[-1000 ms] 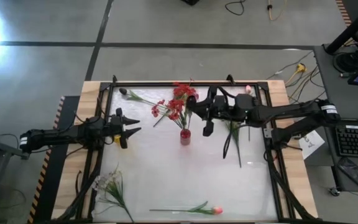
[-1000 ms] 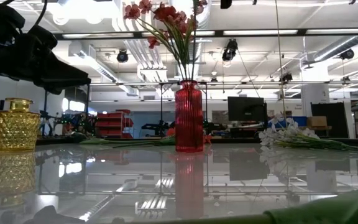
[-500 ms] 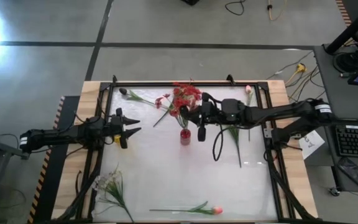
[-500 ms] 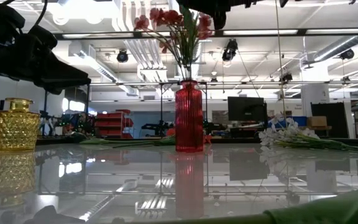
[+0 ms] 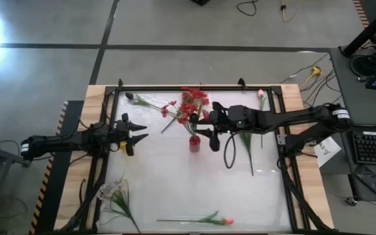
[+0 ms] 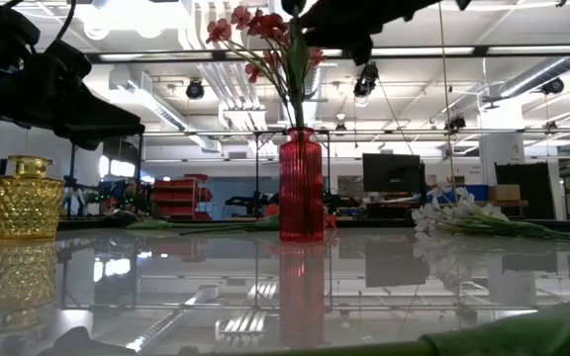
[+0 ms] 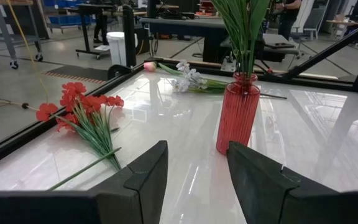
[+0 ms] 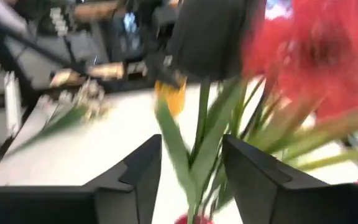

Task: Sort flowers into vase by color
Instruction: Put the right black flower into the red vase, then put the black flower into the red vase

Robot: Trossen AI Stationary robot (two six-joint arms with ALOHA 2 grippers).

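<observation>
A red ribbed vase [image 5: 194, 143] stands upright on the glossy table, with a red spray of flowers [image 5: 189, 104] in it, stems down through its neck [image 6: 301, 133]. My right gripper [image 5: 202, 125] hangs level above the vase, open, and a dark-budded flower's green stem rises between its fingers. My left gripper [image 5: 138, 130] waits open at the table's left. A second red spray [image 7: 79, 109] lies flat on the table beyond the vase. My right gripper comes level from the table's right, one finger [image 8: 143, 177] on either side of the dark-budded flower's stem [image 8: 191, 168] above the vase. The gap is wider than the stem. Whether a finger touches it I cannot tell.
A dark bud [image 5: 130, 96] lies at the far left and a pink bud [image 5: 260, 93] at the far right. Green stems [image 5: 247, 145] lie under my right arm. A white spray [image 5: 113, 192] and a pink bud [image 5: 227, 220] lie near the front. A yellow glass vase [image 6: 26, 198] stands by my left gripper.
My right gripper has sunk and tipped up from slanting down to nearly level, ending over the red vase. The red spray's heads have swung about above the vase and now lean toward the table's left.
</observation>
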